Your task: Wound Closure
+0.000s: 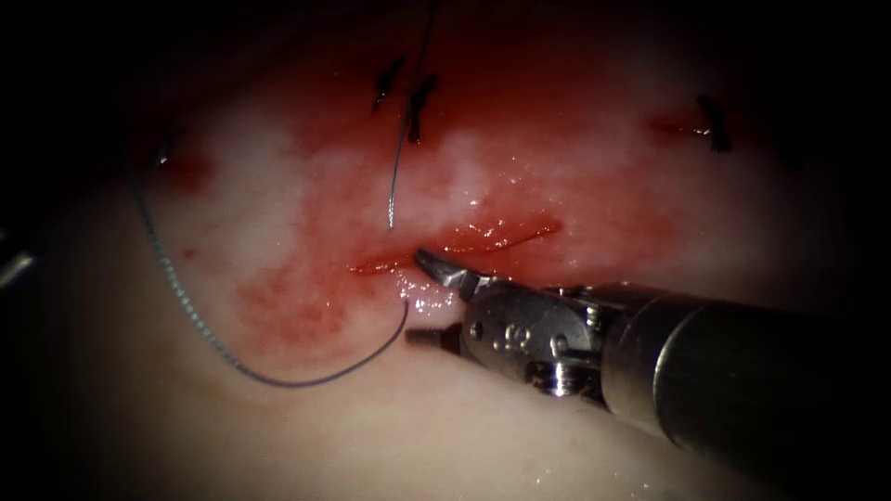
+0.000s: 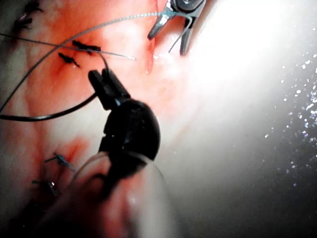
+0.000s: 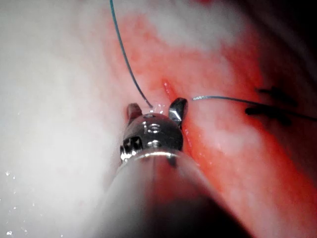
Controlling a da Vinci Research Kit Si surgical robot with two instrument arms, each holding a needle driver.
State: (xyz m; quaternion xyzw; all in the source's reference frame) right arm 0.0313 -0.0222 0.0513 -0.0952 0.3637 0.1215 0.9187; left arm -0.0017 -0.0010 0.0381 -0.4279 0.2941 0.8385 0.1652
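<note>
Braided blue-grey suture thread (image 1: 176, 288) sweeps in a wide loop over the pale, wet pork-belly tissue (image 1: 278, 232) to the left of the short red cut (image 1: 492, 237). It meets the tissue near the cut's left end, on the side nearer the endoscope. The right arm's steel claw (image 1: 425, 299) stands spread open around that spot, one jaw tip at the cut's edge, and grips nothing. A second, finer strand (image 1: 397, 176) runs down from above and enters the tissue just short of the cut, beside dark knotted stitches (image 1: 419, 107). Red fluid (image 1: 520, 158) films the surface there.

The left arm's claw (image 2: 101, 79) is a dark shape above the tissue, and I cannot tell whether it grips anything. A thick dark curved strand (image 2: 49, 115) ends by its tips. It may be the needle, but I cannot say for sure, nor whether it sits in the tissue.

The thread looks limp, light and probably slick with fluid, so a firm hold close to where it leaves the tissue would suit. The tissue looks soft and may tear if pulled sharply.
</note>
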